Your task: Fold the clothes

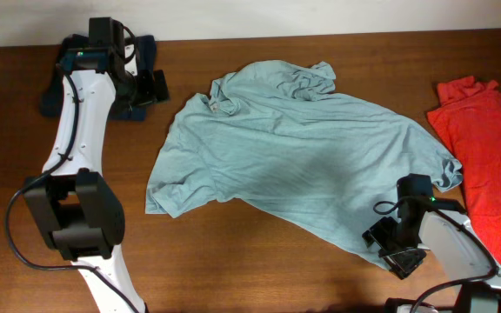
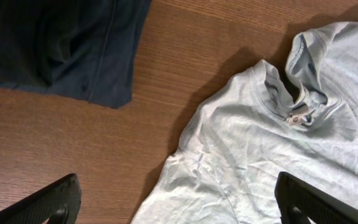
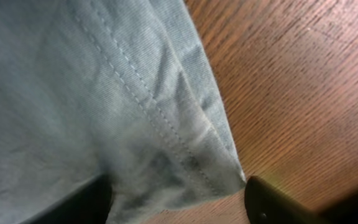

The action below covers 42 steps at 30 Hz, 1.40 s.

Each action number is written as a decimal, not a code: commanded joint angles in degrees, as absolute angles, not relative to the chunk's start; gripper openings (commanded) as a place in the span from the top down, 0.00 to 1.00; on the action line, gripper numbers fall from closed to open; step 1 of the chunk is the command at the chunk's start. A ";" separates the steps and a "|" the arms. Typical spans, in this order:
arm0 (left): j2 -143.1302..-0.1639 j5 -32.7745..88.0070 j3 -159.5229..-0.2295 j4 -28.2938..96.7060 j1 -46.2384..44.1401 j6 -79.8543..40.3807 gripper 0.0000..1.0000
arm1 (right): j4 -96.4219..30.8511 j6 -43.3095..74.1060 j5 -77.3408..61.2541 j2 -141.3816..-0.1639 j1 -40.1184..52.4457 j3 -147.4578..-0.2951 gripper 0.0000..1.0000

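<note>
A brown wood-grain desk [image 1: 233,261] ran up to a pale wall at the back. The grey-blue shirt [image 1: 303,165] lay spread and rumpled in the middle of it, collar towards the wall, one sleeve bunched behind the collar. Its neck label showed in the left wrist view but was too small to read.

Left of the shirt and apart from it, the navy garment [image 1: 55,91] was mostly hidden beneath the left arm, so only its edges showed and its kind could not be told. Right of the shirt, just beside its hem, the red shirt [image 1: 485,148] was cut off by the frame edge. Only a scrap of its white print showed, and that was unreadable.

The left hand [image 1: 156,87] hung off the shirt's left shoulder with its fingers [image 2: 48,202] spread wide and holding nothing. The collar and bare wood lay in view between them.

The right hand [image 1: 403,261] sat at the shirt's near hem corner, its arm cut off by the bottom edge. Its fingers [image 3: 278,205] stood partly apart on either side of the stitched corner. The cloth lay between them and was not clamped.
</note>
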<state>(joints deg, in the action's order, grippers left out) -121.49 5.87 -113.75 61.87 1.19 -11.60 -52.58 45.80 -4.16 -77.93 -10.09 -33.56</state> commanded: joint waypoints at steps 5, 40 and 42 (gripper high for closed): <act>-121.82 6.61 -113.49 61.78 1.13 -11.09 0.01 | -52.60 46.39 -4.10 -78.17 -10.57 -33.01 0.58; -121.93 1.32 -95.66 74.13 2.39 -16.67 0.08 | -47.59 39.40 -5.17 -78.17 -10.52 -30.92 0.96; -121.93 1.76 -93.67 72.16 2.42 -17.12 0.11 | -47.53 39.40 -5.17 -78.17 -10.52 -30.92 0.96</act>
<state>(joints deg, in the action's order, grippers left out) -121.51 1.89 -96.88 74.06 2.26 -15.66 -49.74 40.07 -5.08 -77.78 -10.20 -32.23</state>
